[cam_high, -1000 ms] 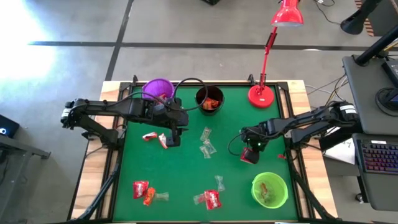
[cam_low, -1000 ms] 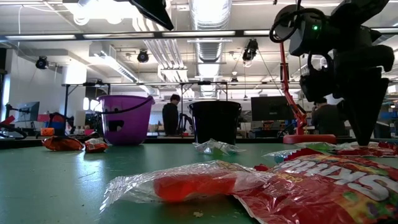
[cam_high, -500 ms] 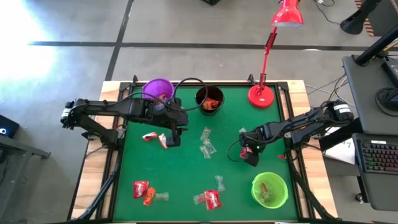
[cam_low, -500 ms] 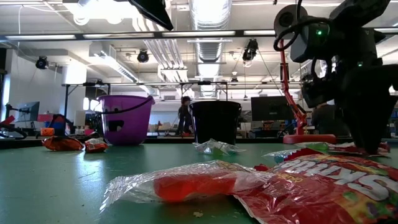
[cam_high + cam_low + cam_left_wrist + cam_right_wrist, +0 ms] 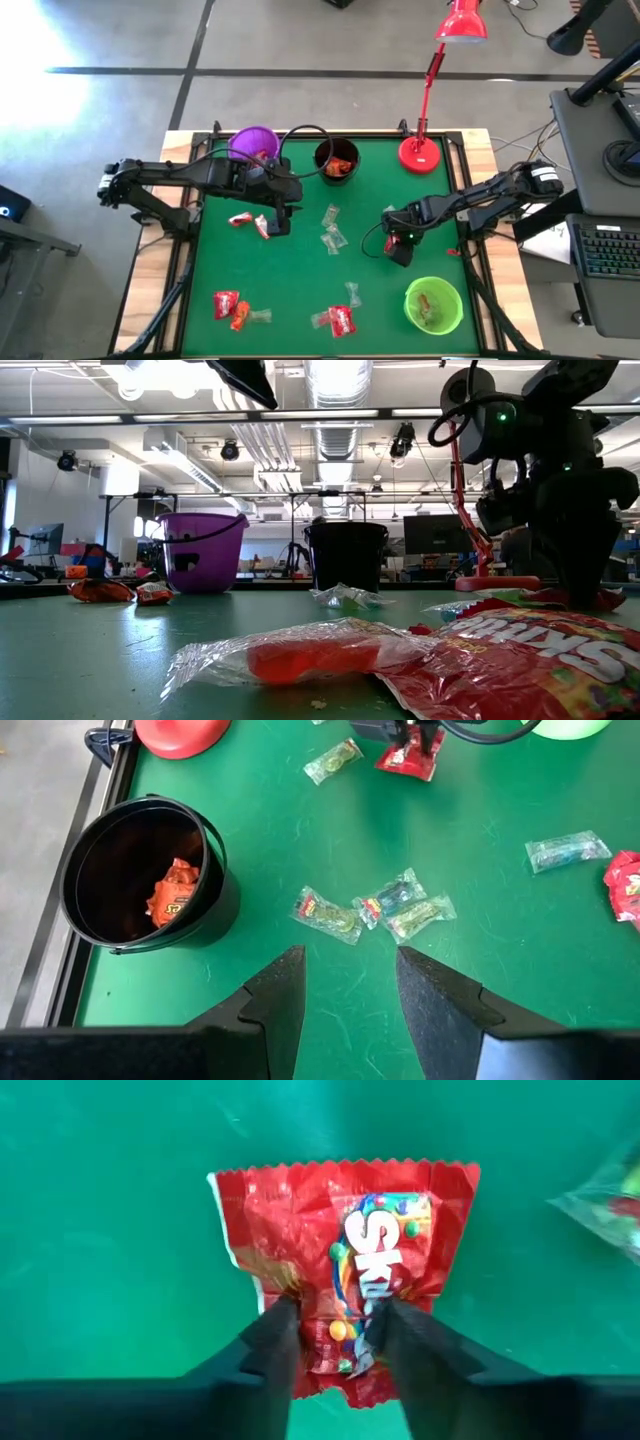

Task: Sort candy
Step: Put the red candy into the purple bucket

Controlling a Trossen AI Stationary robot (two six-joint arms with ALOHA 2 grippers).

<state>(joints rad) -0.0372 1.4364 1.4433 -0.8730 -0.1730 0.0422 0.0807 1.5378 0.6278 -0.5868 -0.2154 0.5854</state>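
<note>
My right gripper [image 5: 335, 1320] is down on the green mat [image 5: 300, 270] at the right, shut on a red candy packet [image 5: 345, 1230]. My left gripper [image 5: 350, 985] hovers open above the mat at the middle left. Below and beyond it lie three clear greenish candies [image 5: 375, 910]. A red candy [image 5: 263, 227] lies beside it in the high view. More red [image 5: 226, 303], orange [image 5: 240, 319] and clear [image 5: 353, 294] candies lie flat near the front edge. My right gripper pinches the red packet between its two fingers [image 5: 275, 1335], across its width and toward one end [image 5: 340, 1345]. The fingers come from above, pointing steeply down. The wrapper is puckered between them. The packet lies flat on the mat.
A purple cup [image 5: 254, 143] and a black cup [image 5: 337, 160] holding orange candy stand at the far edge. A green cup [image 5: 434, 305] with candy stands at the near right, close to my right gripper. A red desk lamp [image 5: 420, 152] stands at the far right.
My right gripper has sunk to the mat onto the red packet, tipping more steeply downward and shifting a little toward the table's near edge.
</note>
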